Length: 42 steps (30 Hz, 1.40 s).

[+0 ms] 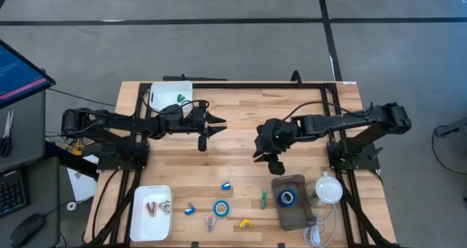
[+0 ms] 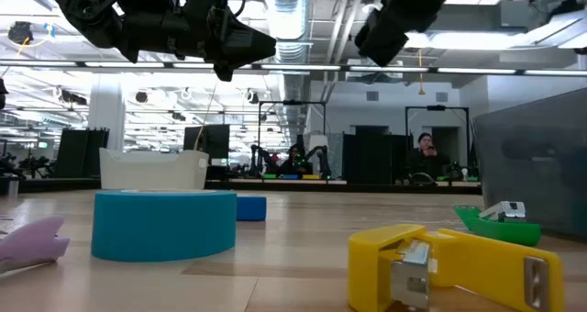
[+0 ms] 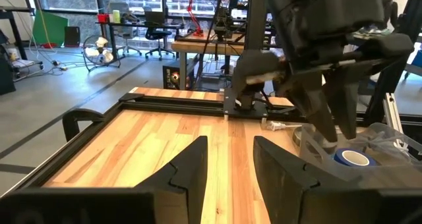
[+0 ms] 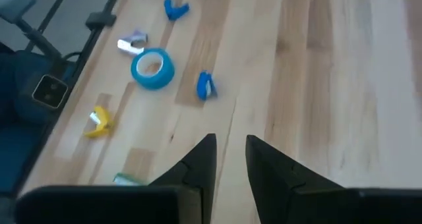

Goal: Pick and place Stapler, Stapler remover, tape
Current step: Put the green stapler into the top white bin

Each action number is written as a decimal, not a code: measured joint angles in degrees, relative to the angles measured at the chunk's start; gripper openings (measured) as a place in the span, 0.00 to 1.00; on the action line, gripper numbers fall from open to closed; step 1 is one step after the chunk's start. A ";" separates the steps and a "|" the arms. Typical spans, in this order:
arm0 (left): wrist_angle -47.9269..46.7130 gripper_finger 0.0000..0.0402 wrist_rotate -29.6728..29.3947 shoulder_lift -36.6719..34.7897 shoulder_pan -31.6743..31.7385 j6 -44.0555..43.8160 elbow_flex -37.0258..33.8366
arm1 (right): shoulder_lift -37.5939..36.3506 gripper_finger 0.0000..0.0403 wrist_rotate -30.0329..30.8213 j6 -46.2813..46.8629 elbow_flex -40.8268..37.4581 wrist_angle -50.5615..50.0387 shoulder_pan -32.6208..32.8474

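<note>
The wooden table [image 1: 241,131] carries a white tray [image 1: 149,213] at its near left corner and a white bin [image 1: 169,95] at its far left corner. Right of the table's near edge sits a white round object [image 1: 328,190], and off the table's left side stands a monitor [image 1: 18,73].

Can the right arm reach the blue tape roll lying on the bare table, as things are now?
Probably yes. The right gripper hangs open above the wood, and the tape roll lies uncovered with nothing between them.
</note>
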 joint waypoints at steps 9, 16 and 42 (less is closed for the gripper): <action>0.00 0.28 0.00 0.01 0.00 0.00 0.00 | 0.02 0.19 3.52 -11.17 0.00 4.65 0.82; 0.02 0.28 0.00 0.00 0.00 0.00 0.00 | 0.06 0.19 7.55 -19.71 0.68 5.58 2.38; -2.97 0.28 0.02 0.07 0.00 -0.04 0.02 | 23.61 0.04 9.64 -13.70 27.65 -30.53 7.68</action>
